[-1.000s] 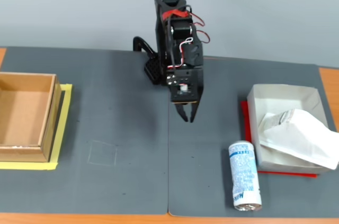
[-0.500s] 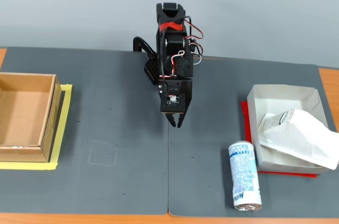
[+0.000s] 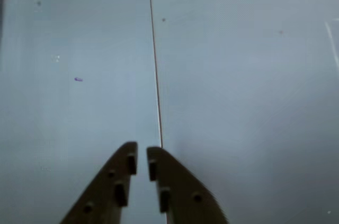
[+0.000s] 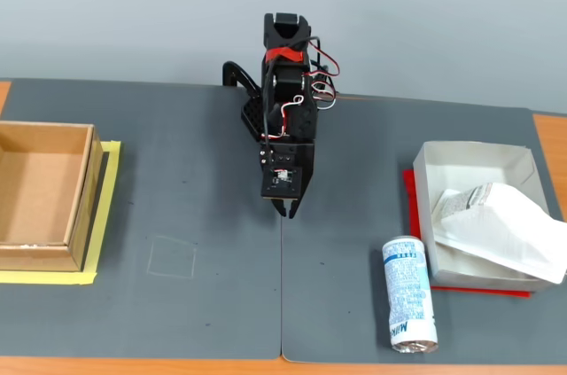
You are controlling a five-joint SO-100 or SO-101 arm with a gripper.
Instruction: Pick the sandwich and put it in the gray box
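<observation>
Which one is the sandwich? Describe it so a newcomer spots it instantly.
In the fixed view, look at the right end of the dark mat, where the gray box sits on a red sheet. The sandwich lies in it, overhanging the right wall. It is a flat white wrapped package, unlike the blue-and-white can lying beside the box.

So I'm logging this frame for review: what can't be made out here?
- Fixed view: the sandwich hides the gray box's near right floor, and whether it rests flat.
- Fixed view: the can's small print is unreadable.
- Fixed view: the gripper shows only a narrow gap.
- Wrist view: only bare mat and the nearly shut jaws; box, sandwich and can are out of frame.
</observation>
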